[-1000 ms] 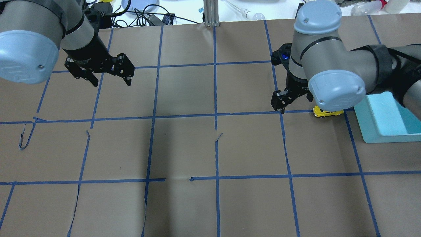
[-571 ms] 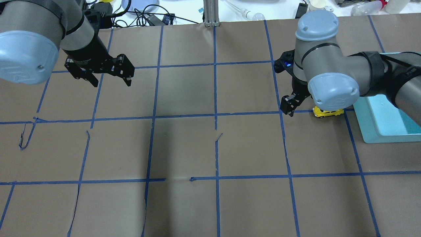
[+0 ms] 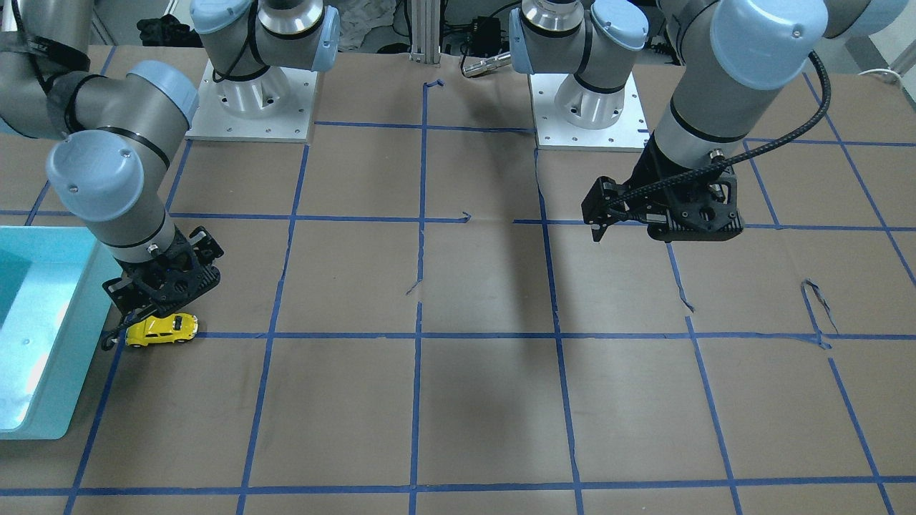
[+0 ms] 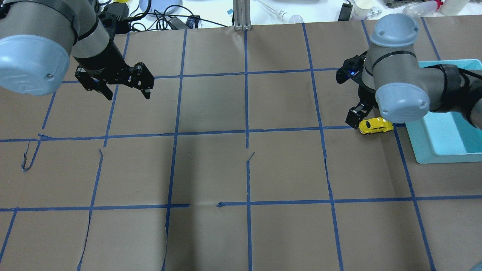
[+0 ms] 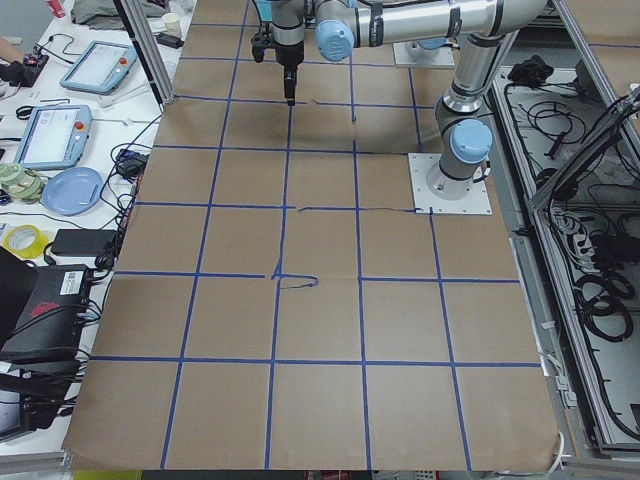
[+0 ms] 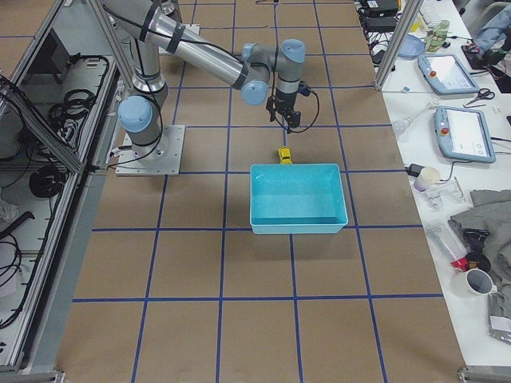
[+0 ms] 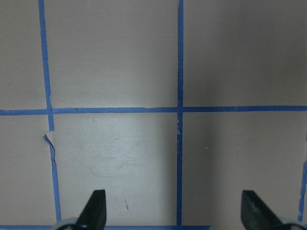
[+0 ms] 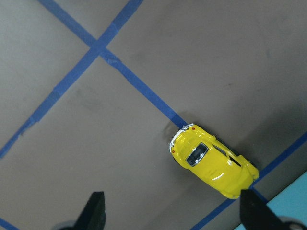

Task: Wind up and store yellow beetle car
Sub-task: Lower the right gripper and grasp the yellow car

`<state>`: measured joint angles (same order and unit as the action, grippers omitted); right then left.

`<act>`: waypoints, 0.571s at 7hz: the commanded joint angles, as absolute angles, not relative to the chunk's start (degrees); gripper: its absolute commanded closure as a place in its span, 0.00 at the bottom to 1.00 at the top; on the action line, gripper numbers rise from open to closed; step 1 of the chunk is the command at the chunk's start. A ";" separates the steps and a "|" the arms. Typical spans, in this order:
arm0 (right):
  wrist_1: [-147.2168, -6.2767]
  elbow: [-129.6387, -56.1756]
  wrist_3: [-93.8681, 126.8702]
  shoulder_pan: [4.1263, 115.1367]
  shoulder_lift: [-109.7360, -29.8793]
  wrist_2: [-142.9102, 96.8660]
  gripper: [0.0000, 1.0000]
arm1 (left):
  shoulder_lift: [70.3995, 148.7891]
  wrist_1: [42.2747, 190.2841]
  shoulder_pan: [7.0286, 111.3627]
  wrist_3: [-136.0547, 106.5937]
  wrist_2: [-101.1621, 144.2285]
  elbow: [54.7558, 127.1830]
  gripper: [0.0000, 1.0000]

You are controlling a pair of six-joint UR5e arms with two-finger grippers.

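Holds the right pincer (image 8: 172, 213) spread wide with nothing between its fingertips, low over the bench (image 4: 244, 169). Has the yellow beetle car (image 8: 211, 165) just ahead of that opening and off toward one fingertip, not inside it. Shows it on its wheels, roof up, lying lengthways along a blue tape line (image 8: 144, 87) and at a slant to the line between the fingertips. Reads as an approach, not yet a grasp. Gapes wide enough to drop over the narrow body. Needs a shift toward the car and probably a twist of the wrist, so that the fingertips meet its two flanks rather than nose and tail. Finds the car just beside the long side of the teal bin (image 4: 425, 152), apart from its wall, which suits the job: a short carry once wound. Suggests no winding done so far, with storing last. Calls for care with a small glossy shell on free wheels, likely to skid or roll away if one fingertip touches first.

Parks the left pincer (image 4: 128, 94) well apart over the other half of the bench, likewise spread wide and holding nothing. Shows only brown paper and tape crossings below it in its wrist view. Seems placed out of the way, perhaps ready to help with the winding.
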<state>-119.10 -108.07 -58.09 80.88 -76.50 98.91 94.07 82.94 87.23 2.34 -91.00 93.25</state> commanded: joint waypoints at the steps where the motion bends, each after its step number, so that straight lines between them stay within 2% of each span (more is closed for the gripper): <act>1: -123.71 -107.49 -85.13 77.79 -73.05 98.52 0.00 | 93.87 84.89 86.84 1.32 -90.53 91.94 0.00; 2: -128.97 -108.01 -94.13 77.78 -72.69 100.00 0.00 | 93.87 87.34 87.01 1.41 -90.88 92.11 0.00; 4: -129.37 -108.19 -108.03 77.78 -70.50 100.02 0.00 | 93.17 87.28 87.19 1.49 -90.44 91.85 0.00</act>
<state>-128.47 -108.05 -98.30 77.84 -71.90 100.04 93.59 86.98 87.09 1.43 -90.52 91.95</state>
